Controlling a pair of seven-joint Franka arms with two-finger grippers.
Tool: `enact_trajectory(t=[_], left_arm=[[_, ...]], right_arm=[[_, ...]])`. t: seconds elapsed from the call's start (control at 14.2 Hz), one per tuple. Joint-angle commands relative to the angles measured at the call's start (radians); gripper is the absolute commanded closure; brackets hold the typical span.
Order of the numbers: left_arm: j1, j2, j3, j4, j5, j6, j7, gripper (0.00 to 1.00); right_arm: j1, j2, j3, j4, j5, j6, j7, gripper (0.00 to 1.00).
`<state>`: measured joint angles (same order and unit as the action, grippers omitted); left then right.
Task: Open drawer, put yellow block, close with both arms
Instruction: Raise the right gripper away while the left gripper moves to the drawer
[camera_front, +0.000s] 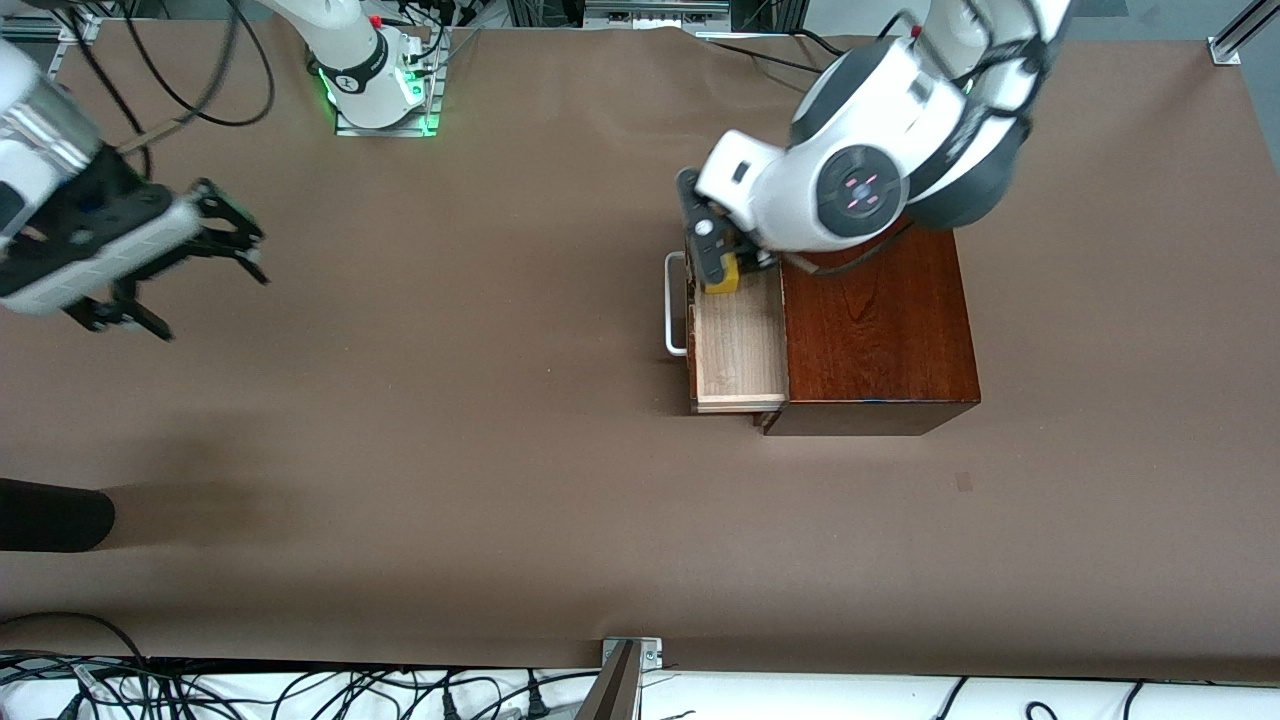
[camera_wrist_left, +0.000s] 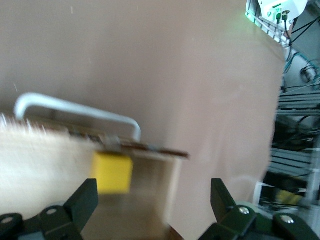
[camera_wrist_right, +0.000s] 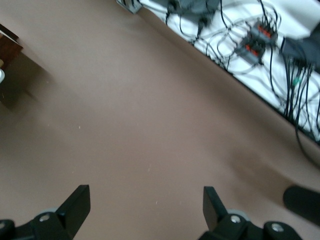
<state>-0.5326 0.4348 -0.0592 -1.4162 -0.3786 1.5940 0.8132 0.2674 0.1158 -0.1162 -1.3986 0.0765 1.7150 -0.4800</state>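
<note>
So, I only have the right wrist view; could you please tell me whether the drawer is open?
Observer: Yes, the drawer stands pulled out of the box.
Operator: Thank you. Where is the block?
Observer: The block is in the drawer, at its end farther from the front camera.
Operator: And the grippers?
Observer: The left gripper is over the block, open, not gripping it. The right gripper is moving, open, over the table's right-arm end.
</note>
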Motion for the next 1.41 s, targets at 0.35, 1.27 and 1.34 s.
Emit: enact_trajectory(t=[0.35,1.27,1.34], left_arm=[[-0.227,0.197,0.012,0.042,0.248,0.274,0.185,0.00],[-0.148,0.171,0.032,-0.059,0.462,0.144,0.179,0.00],[-0.145,0.165,0.032,-0.059,0.487,0.123,0.179,0.00]], right_arm=[[-0.059,-0.146,0.038,-0.380,-0.018,0.176,0.130,0.00],[-0.060,-0.114,0.032,-0.405,-0.047,0.190,0.242,0.00],[-0.060,-0.113,0.033,-0.404,-0.047,0.189,0.260,0.00]])
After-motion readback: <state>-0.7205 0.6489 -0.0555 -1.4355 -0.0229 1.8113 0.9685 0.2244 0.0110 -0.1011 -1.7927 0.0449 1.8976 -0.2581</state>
